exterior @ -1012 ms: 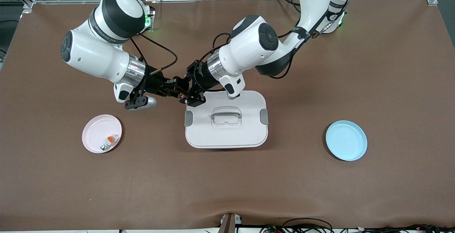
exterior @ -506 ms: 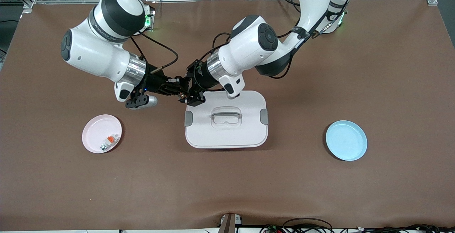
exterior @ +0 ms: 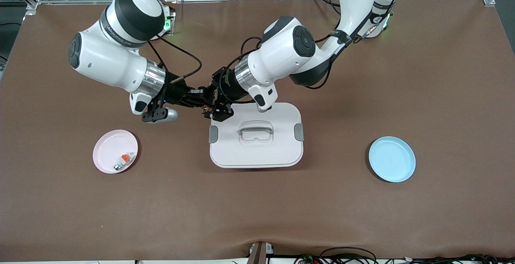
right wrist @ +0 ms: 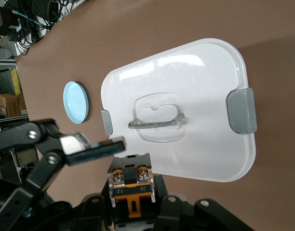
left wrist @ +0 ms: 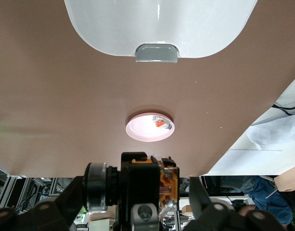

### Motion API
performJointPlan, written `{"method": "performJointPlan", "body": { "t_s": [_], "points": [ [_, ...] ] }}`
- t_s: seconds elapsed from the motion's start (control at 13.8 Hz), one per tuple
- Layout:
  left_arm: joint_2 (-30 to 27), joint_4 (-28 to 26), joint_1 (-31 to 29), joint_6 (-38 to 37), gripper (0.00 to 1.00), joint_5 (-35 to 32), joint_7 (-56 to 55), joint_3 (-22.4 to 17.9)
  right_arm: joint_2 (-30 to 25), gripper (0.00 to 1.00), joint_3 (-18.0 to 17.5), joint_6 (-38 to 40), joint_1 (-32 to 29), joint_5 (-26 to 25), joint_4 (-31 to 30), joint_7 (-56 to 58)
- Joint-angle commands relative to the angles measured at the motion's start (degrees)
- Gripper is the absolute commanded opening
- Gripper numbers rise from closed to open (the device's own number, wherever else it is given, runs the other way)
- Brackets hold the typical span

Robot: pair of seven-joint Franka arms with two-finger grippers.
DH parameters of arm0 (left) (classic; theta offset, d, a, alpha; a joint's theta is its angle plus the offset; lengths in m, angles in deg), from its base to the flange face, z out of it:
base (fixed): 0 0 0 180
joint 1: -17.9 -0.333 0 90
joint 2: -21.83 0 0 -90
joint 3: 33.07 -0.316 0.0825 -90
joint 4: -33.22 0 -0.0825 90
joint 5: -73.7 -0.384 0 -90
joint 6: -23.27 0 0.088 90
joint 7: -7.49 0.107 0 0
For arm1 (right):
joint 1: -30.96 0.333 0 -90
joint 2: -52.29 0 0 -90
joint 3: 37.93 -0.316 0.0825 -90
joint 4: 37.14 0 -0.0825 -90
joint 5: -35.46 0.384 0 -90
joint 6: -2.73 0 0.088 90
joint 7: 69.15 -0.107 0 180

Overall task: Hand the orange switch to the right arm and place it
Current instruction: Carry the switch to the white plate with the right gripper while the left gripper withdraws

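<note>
Both grippers meet in the air over the bare brown table (exterior: 362, 215), just off the corner of the white lidded box (exterior: 256, 141) that lies away from the robots' bases and toward the left arm's end.

The right gripper (exterior: 200, 102) is clamped on the orange switch (right wrist: 130, 185). In the right wrist view the part sits between this gripper's jaws as a small dark body with an orange face and two silver screw heads on its top edge. Its long axis seems to run along the gripper's reach, with the screw end pointing outward toward the left gripper. In the left wrist view the same part shows its orange face pinned in the other arm's black jaws.

The left gripper (exterior: 212, 104) stands with its fingers spread wide, one on each side of the switch and not pressing it. One finger (right wrist: 97, 147) crosses just in front of the part in the right wrist view.

Beneath and beside the grippers lies one white box with one clear handle and two grey latches. Two plates are on the table: one pink plate (exterior: 105, 151) toward the right arm's end, holding one small whitish part with an orange tab (exterior: 124, 159), and one blue plate (exterior: 392, 159) toward the left arm's end.
</note>
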Motion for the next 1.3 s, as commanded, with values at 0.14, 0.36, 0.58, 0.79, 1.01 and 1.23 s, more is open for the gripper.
{"method": "performJointPlan", "body": {
  "t_s": [0.14,0.36,0.58,0.79,1.01,1.23],
  "points": [
    [-1.75,-0.39,-0.42,-3.92,1.0,-1.22,-0.48,-0.98,0.38,0.0,0.57,0.6,0.65,0.11,1.15,-0.58],
    [-3.33,-0.48,-2.44,-5.16,1.0,-1.3,0.83,-1.07,0.46,0.0,0.84,2.79,-0.67,-2.44,1.15,6.52],
    [-4.3,-0.48,-4.11,-6.3,1.0,-3.57,3.29,-1.16,0.46,0.0,0.84,5.25,-2.95,-10.32,1.5,13.98],
    [-6.32,-0.48,-5.87,-10.07,1.0,-10.69,9.51,-0.98,1.33,0.0,0.92,9.81,-6.02,-18.68,3.87,30.65],
    [-8.07,-0.48,-8.41,-18.06,1.0,-13.08,20.49,-1.07,2.22,0.0,0.92,11.14,-11.47,-21.33,3.79,46.56],
    [-10.01,-0.65,-12.8,-21.94,1.0,-13.35,31.91,-1.07,3.8,0.0,0.92,11.23,-16.22,-27.3,3.61,62.92]
  ]
}}
